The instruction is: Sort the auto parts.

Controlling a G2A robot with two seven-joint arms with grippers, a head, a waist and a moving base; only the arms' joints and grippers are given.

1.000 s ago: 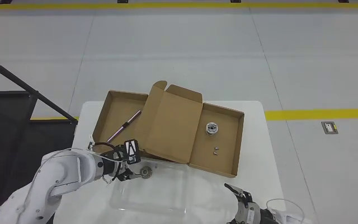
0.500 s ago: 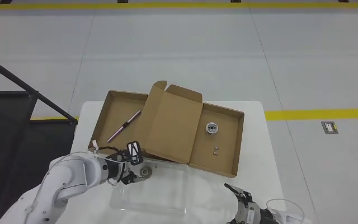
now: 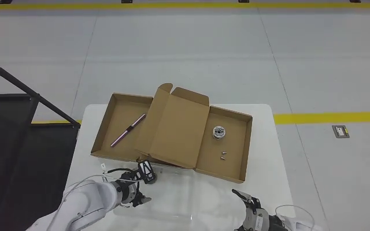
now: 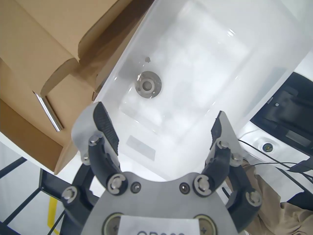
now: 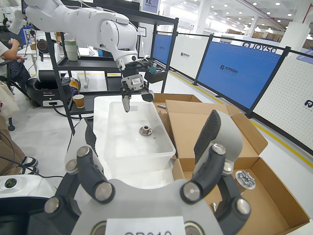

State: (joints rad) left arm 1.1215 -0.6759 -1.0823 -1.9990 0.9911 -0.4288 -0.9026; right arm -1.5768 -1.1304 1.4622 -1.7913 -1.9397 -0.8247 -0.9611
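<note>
Auto parts lie split between a cardboard box [image 3: 173, 124] and a clear plastic bin [image 3: 167, 205] on a white surface [image 3: 269, 173]. A metal flange [image 4: 148, 85] rests flat on the bin's floor, close to the wall that faces the box, with a small dark speck [image 4: 147, 59] just beside it; what the speck is cannot be told.

The left tool [image 4: 159, 113] hangs above the bin's left end, jaws spread wide and holding nothing. From the right wrist view it [image 5: 137, 102] stands over the bin's far end, above and beyond the flange [image 5: 145, 130]. The right tool [image 5: 150, 125] waits high at the near right edge of the surface, jaws also wide apart and empty.

The box sits behind the bin, touching or nearly touching its far wall. Raised inner flaps [image 3: 176, 115] stand between the box's two sections and screen part of its floor. A thin rod [image 3: 128, 130] lies slantwise in the left section. A round toothed part [image 3: 218, 131] and two small screws [image 3: 223, 154] lie in the right section, the screws nearer the robot.

A black shelf cart [image 5: 80, 64] stands just off the surface's left side, carrying a green cup [image 5: 71, 50], a bottle [image 5: 73, 85] and a paper cup [image 5: 78, 101].
</note>
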